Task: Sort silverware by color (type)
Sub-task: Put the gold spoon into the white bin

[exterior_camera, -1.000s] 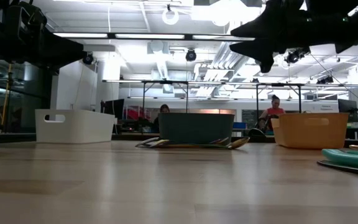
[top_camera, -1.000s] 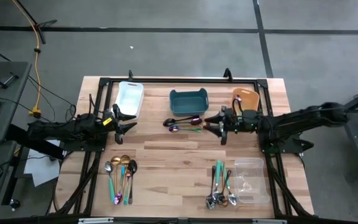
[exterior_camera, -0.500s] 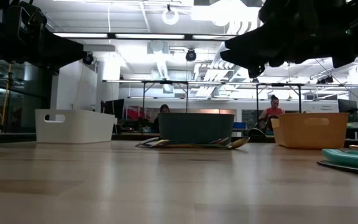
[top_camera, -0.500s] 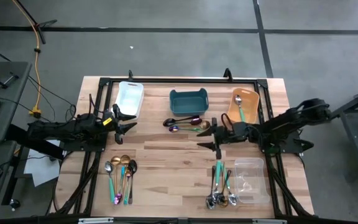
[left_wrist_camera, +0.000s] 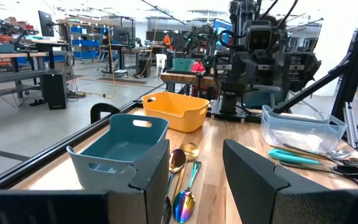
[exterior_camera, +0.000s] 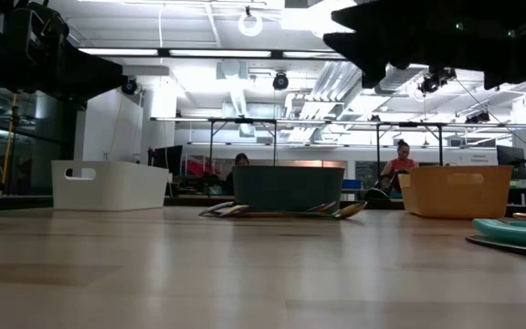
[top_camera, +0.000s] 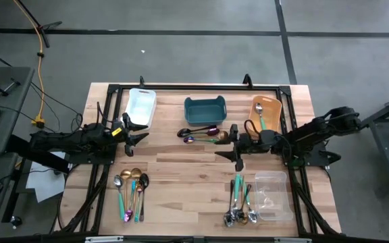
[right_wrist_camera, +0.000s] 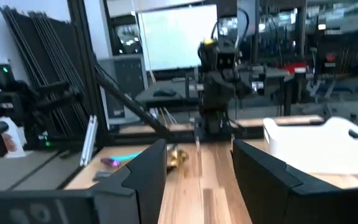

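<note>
Wooden planks make up the worktop [top_camera: 181,169], ringed by grey floor in the high view. We see the right hand [top_camera: 235,143] at centre frame, fingers spread wide and holding nothing, hovering just right of the silverware [top_camera: 200,133] lying below the teal bin [top_camera: 204,109]. More pieces lie in a cluster [top_camera: 132,192] at lower left and a second cluster [top_camera: 239,201] at lower centre, beside the clear bin [top_camera: 271,196]. One spoon [top_camera: 261,120] rests in the orange bin [top_camera: 266,113] at upper right. We see the left hand [top_camera: 138,131] at centre left, likewise spread and empty, just below the white bin [top_camera: 140,106].
</note>
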Tool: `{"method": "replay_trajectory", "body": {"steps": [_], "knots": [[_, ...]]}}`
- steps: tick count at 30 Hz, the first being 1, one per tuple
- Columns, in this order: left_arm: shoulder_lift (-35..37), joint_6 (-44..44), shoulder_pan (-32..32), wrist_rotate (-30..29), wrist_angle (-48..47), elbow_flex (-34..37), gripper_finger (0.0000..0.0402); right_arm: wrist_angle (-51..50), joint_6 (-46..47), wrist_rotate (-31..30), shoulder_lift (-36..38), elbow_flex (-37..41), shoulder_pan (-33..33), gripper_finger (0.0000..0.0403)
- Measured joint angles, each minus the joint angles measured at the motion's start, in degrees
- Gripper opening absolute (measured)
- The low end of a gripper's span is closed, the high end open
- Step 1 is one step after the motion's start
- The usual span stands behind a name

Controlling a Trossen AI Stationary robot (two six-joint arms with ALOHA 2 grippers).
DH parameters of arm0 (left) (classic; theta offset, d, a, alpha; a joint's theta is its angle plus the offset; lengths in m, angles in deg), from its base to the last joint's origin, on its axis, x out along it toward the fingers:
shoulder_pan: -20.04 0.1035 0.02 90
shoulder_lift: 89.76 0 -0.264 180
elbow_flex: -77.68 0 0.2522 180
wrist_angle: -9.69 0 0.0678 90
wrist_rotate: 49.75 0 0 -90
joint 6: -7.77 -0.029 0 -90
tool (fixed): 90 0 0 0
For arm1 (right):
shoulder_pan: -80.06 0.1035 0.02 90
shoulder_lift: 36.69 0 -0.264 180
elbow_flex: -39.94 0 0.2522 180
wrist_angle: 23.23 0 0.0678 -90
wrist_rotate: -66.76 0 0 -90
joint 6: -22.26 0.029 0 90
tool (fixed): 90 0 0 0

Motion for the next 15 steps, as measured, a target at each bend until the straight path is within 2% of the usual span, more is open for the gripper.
{"method": "replay_trajectory", "body": {"steps": [4,11,15], "knots": [[0.01,-0.01,0.00,0.00,0.00,0.00,0.0145,-0.13,-0.15,0.75,0.00,-1.21,-0.02,0.0177],[0.00,0.16,0.01,-0.01,0.14,0.00,0.0145,-4.20,-1.05,6.92,0.00,-3.65,0.11,0.0177],[0.02,4.37,0.00,0.00,2.06,0.00,0.0145,-6.88,-1.26,6.89,0.00,-4.61,0.07,0.0177]]}}
